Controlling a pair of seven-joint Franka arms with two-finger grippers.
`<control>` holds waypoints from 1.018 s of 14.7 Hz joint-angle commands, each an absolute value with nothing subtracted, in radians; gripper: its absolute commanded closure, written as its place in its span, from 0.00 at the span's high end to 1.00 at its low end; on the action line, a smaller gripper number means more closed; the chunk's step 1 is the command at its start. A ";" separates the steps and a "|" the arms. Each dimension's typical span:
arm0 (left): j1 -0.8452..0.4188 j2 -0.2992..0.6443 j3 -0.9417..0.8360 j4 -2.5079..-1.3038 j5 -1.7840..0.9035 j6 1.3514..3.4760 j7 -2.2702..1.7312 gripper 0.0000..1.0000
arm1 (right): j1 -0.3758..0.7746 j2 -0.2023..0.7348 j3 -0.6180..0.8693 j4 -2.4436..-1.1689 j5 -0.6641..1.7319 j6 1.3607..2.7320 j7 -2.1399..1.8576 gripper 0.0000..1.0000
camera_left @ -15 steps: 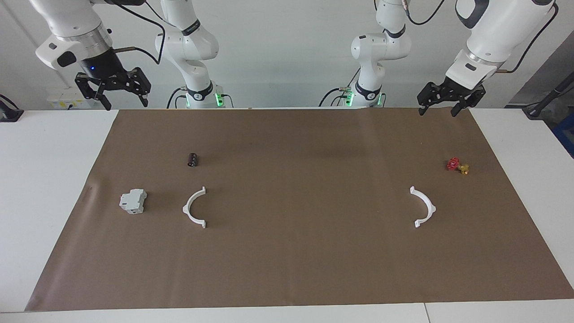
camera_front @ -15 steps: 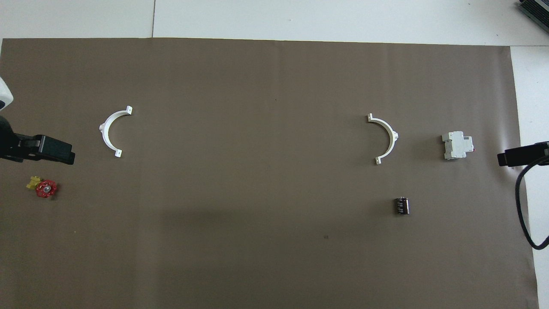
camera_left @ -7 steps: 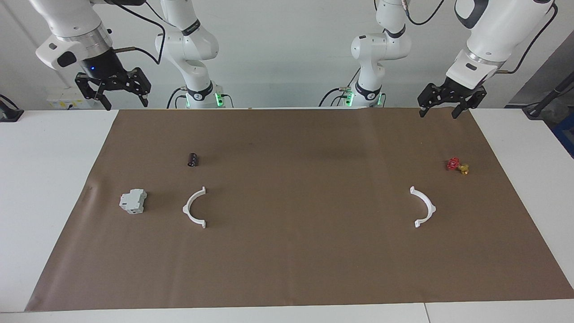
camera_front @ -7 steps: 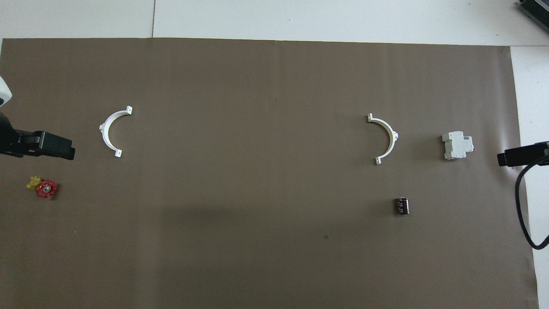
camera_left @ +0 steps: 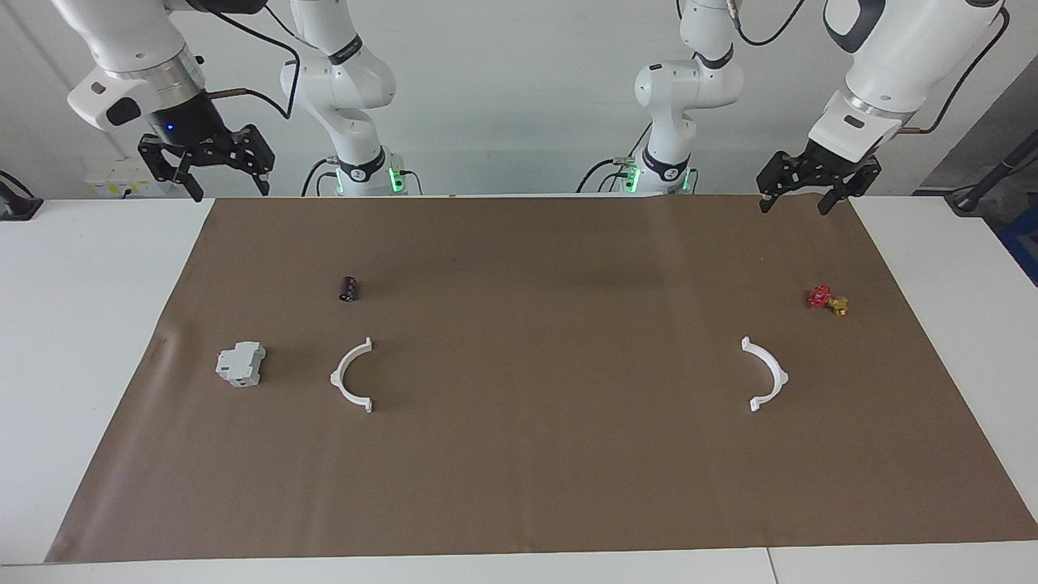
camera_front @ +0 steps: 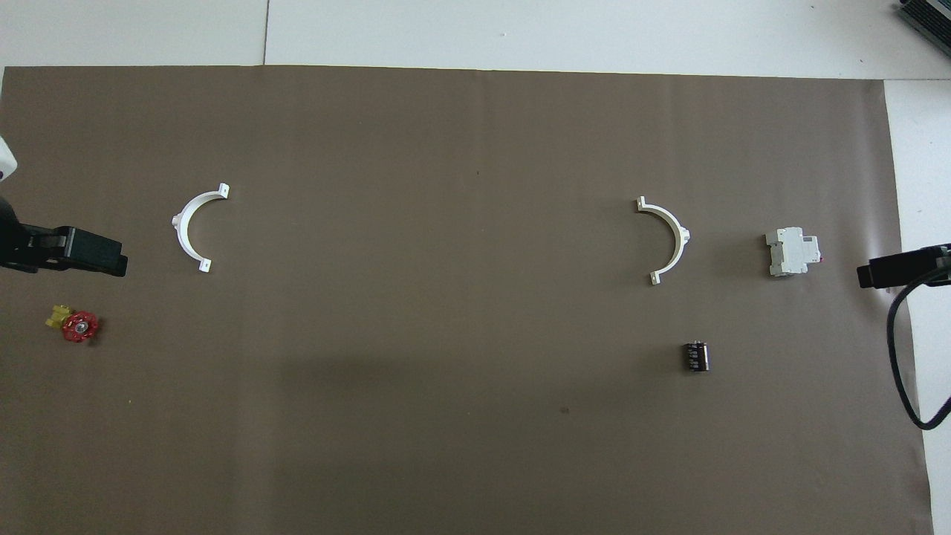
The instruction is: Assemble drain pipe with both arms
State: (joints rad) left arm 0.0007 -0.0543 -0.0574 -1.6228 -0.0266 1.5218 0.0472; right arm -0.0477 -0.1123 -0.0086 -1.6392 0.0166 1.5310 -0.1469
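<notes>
The drain pipe lies as two separate white half-rings on the brown mat. One half-ring is toward the right arm's end. The other half-ring is toward the left arm's end. Their open sides face each other across a wide gap. My left gripper hangs open high over the mat's left side, holding nothing. My right gripper hangs open high over the mat's edge at its own end, also with nothing in it.
A grey boxy block sits beside the right arm's half-ring. A small dark cylinder lies nearer to the robots. A red-and-gold valve piece lies near the left arm's half-ring. White table surrounds the mat.
Both raised grippers have drifted only slightly. The half-rings and the other things on the mat have not moved.
</notes>
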 commanded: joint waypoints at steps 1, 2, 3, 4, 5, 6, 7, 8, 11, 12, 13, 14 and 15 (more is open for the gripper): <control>0.026 -0.086 -0.061 -1.661 -0.035 1.539 0.048 1.00 | -0.040 -0.114 -0.012 -1.654 0.028 1.558 -0.120 1.00; 0.026 -0.086 -0.061 -1.661 -0.035 1.539 0.048 1.00 | -0.040 -0.104 -0.012 -1.655 0.028 1.566 -0.117 1.00; 0.026 -0.086 -0.061 -1.661 -0.035 1.539 0.048 1.00 | -0.040 -0.100 -0.011 -1.666 0.029 1.583 -0.114 1.00; 0.025 -0.086 -0.061 -1.661 -0.035 1.539 0.048 1.00 | -0.034 -0.098 -0.009 -1.675 0.029 1.600 -0.097 1.00; 0.026 -0.086 -0.061 -1.661 -0.035 1.539 0.048 1.00 | -0.019 -0.097 -0.009 -1.686 0.029 1.612 -0.081 1.00; 0.026 -0.086 -0.061 -1.661 -0.035 1.539 0.048 1.00 | -0.012 -0.089 -0.009 -1.696 0.029 1.629 -0.066 1.00; 0.026 -0.086 -0.061 -1.661 -0.035 1.539 0.048 1.00 | -0.011 -0.083 -0.006 -1.707 0.029 1.658 -0.048 1.00; 0.026 -0.086 -0.061 -1.661 -0.035 1.539 0.048 1.00 | -0.011 -0.080 -0.003 -1.733 0.031 1.689 -0.045 1.00; 0.026 -0.086 -0.061 -1.661 -0.035 1.539 0.048 1.00 | 0.000 -0.075 -0.002 -1.814 0.075 1.801 -0.045 1.00; 0.026 -0.086 -0.061 -1.661 -0.035 1.539 0.048 1.00 | 0.005 -0.066 -0.002 -1.839 0.084 1.837 -0.044 1.00; 0.026 -0.086 -0.061 -1.661 -0.035 1.539 0.048 1.00 | 0.014 -0.051 -0.002 -1.853 0.093 1.870 -0.044 1.00; 0.026 -0.086 -0.061 -1.661 -0.035 1.539 0.048 1.00 | 0.021 -0.023 -0.002 -1.853 0.094 1.887 -0.044 1.00; 0.026 -0.086 -0.061 -1.661 -0.035 1.539 0.048 1.00 | 0.028 0.004 -0.002 -1.853 0.094 1.899 -0.044 1.00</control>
